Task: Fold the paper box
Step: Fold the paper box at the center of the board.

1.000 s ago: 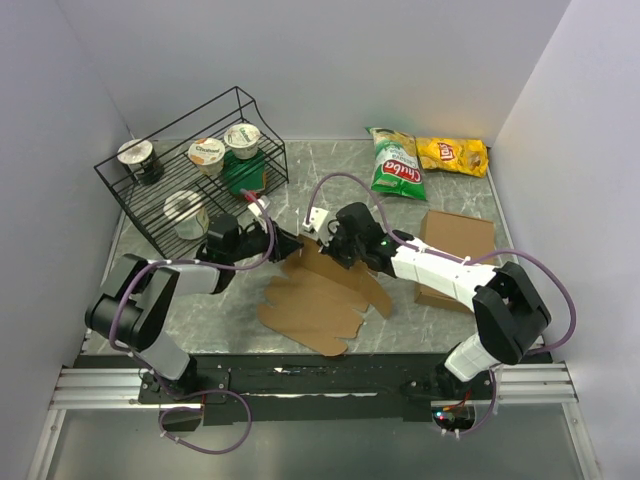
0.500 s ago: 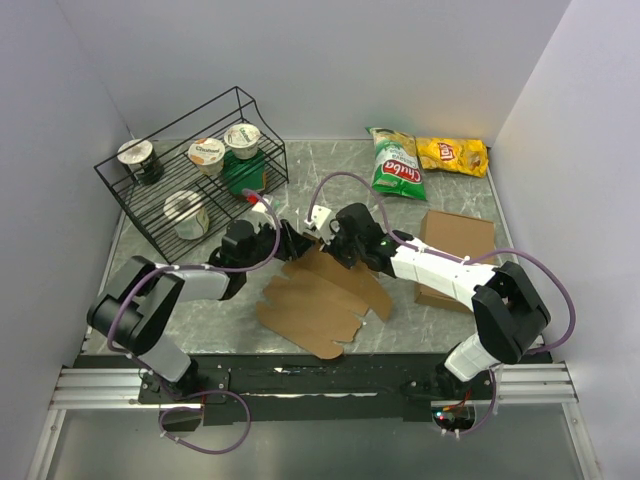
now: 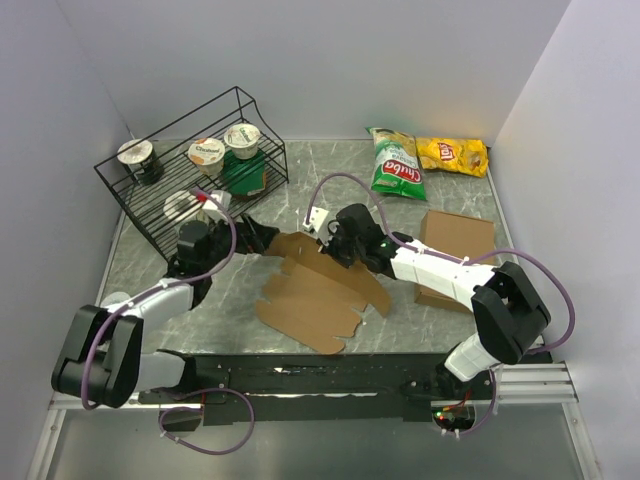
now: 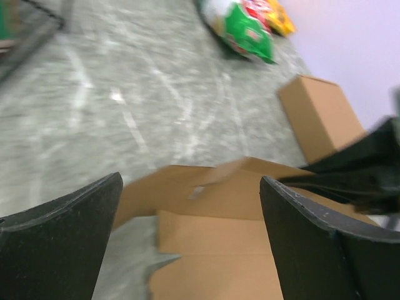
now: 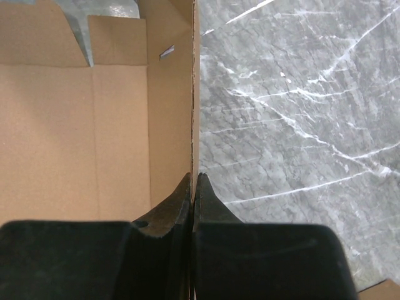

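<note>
The right gripper (image 5: 192,187) is clenched on the thin upright edge of one flap of the paper box (image 3: 312,298), with the cardboard pinched between its two fingers. The left gripper (image 4: 190,181) is released, its fingers (image 4: 62,237) spread wide and grasping nothing, just beside the blank's far left corner. The paper box lies mostly flat at the middle of the marbled table (image 3: 225,305), between both arms. A closed brown carton (image 3: 458,240) sits to its right, and a wire rack (image 3: 128,208) stands at the far left.
</note>
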`<state>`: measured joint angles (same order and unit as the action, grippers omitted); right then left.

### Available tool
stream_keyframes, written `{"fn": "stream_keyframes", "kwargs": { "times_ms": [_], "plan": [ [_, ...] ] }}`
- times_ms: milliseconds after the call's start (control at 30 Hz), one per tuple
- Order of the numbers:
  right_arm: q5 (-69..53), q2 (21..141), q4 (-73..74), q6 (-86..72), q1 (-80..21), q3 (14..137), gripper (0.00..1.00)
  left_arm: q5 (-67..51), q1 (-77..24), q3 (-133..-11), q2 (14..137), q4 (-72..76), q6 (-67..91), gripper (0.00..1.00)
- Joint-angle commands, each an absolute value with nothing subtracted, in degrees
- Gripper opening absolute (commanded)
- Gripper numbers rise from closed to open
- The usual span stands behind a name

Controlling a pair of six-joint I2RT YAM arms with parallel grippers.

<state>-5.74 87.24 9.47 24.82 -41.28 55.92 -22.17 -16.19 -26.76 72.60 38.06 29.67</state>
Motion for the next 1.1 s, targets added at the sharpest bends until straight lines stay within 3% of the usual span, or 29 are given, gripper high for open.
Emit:
{"fn": "stream_keyframes", "kwargs": {
  "times_ms": [0, 133, 567, 1067],
  "plan": [
    [-6.8, 85.2, 8.1, 26.2, -41.6, 55.5, 0.00, -19.9, -12.6, -26.2, 73.5, 37.0, 27.9, 0.98],
    [-7.3, 84.9, 7.9, 25.9, -41.6, 55.5, 0.00, -21.0, -9.3, -29.7, 78.6, 38.8, 30.6, 0.99],
    [-4.0, 85.1, 7.6, 27.2, -42.3, 54.9, 0.00, -27.9, -7.6, -41.1, 101.5, 40.9, 36.0, 0.88],
    [11.9, 82.4, 0.3, 32.7, -49.7, 49.0, 0.00, -36.3, -8.3, -38.6, 105.0, 43.8, 37.1, 0.76]
  ]
}}
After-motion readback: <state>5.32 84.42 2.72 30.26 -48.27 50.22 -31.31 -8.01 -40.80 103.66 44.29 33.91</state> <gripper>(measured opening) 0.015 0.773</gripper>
